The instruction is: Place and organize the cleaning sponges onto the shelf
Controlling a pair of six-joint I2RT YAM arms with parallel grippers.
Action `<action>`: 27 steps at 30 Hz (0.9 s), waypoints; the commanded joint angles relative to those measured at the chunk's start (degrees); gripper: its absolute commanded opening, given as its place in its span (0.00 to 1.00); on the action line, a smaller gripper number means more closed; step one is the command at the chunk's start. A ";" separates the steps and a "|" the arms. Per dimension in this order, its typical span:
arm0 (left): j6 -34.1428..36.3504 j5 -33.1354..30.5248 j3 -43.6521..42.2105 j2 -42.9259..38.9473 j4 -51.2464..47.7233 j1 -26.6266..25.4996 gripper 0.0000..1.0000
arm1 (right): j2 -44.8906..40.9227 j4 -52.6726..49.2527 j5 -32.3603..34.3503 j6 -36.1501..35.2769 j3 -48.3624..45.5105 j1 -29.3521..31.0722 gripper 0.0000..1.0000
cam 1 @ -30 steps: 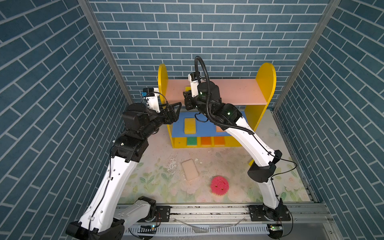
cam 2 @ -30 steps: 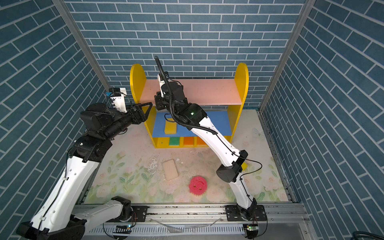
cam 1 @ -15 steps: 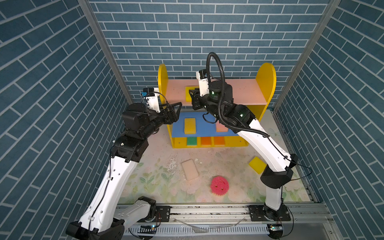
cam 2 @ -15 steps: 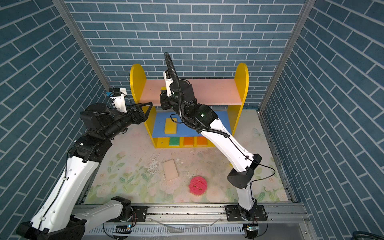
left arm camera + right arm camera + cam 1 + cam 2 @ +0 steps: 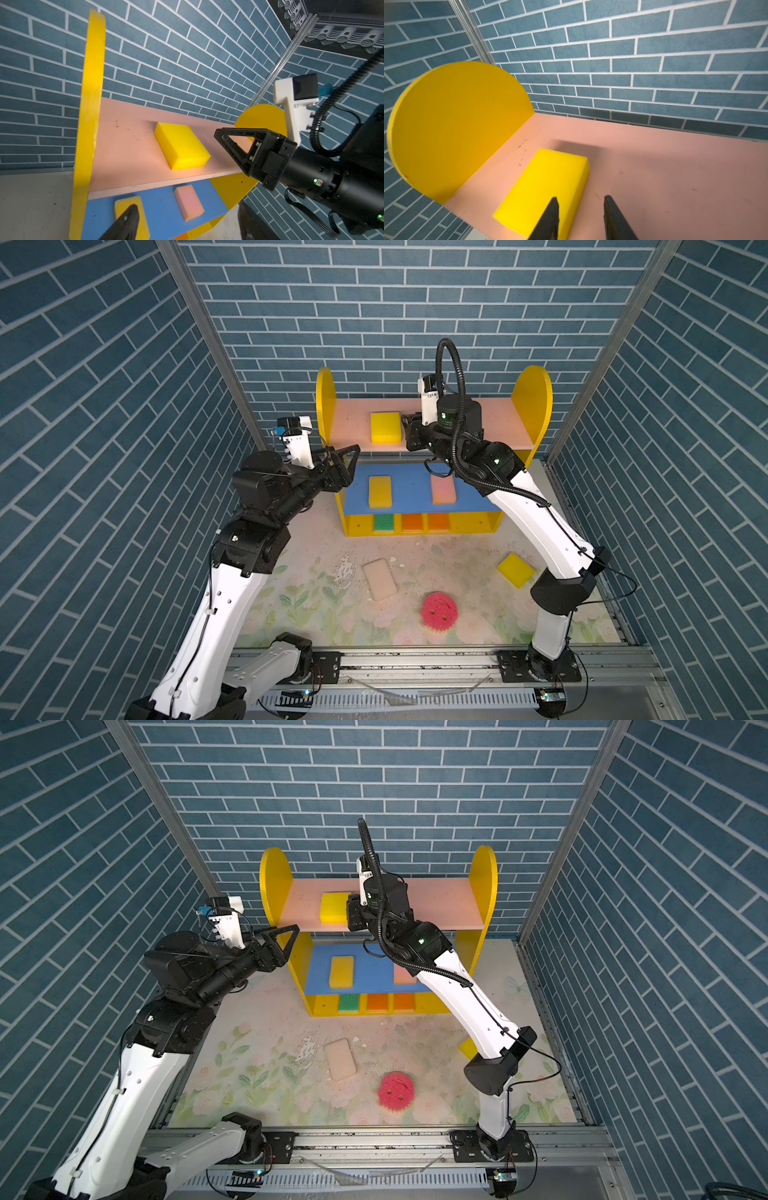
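On upper shelf board (image 5: pixel 503 426), yellow sponge (image 5: pixel 385 428)

The far shelf (image 5: pixel 534 406) has a yellow sponge (image 5: pixel 385 428) on top, left. The counter (image 5: pixel 311 605) holds a cream sponge (image 5: pixel 379 578), a round pink sponge (image 5: pixel 439 610) — and a yellow block (image 5: pixel 515 569).

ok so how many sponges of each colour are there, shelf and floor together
yellow sponges: 3
pink sponges: 2
orange sponges: 2
green sponge: 1
cream sponge: 1
total: 9
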 commanded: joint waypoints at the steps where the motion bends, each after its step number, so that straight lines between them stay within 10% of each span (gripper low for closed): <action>1: 0.49 -0.18 0.39 -0.47 -0.31 0.31 0.76 | 2.26 -2.81 -4.14 3.01 2.83 -0.17 0.37; 27: 1.16 -1.13 -1.24 -1.29 -0.54 0.29 0.77 | 10.78 -4.51 -13.02 7.71 11.33 -0.70 0.24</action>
